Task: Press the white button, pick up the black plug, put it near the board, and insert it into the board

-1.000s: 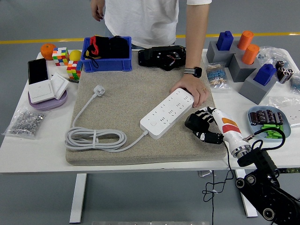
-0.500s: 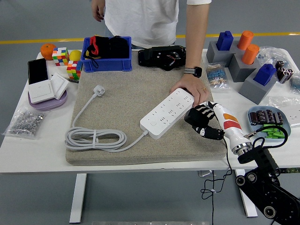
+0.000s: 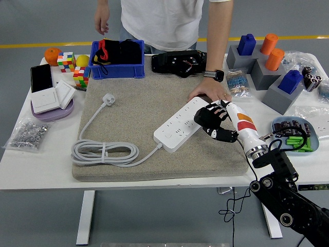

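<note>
The white power strip [image 3: 182, 123] lies slantwise on the beige mat [image 3: 149, 103], its cord [image 3: 105, 152] coiled at the mat's left. The right robot hand [image 3: 213, 123] sits over the strip's far right end, fingers curled downward, gripping the black plug; whether it touches the strip cannot be told. A person's hand [image 3: 211, 94] rests at that same end, just behind the robot hand. The mat lies on the white surface [image 3: 31, 159].

A white table [image 3: 41, 164] stood on a grey floor [image 3: 41, 25]; a yellow floor line [image 3: 46, 45] ran toward nine o'clock.
</note>
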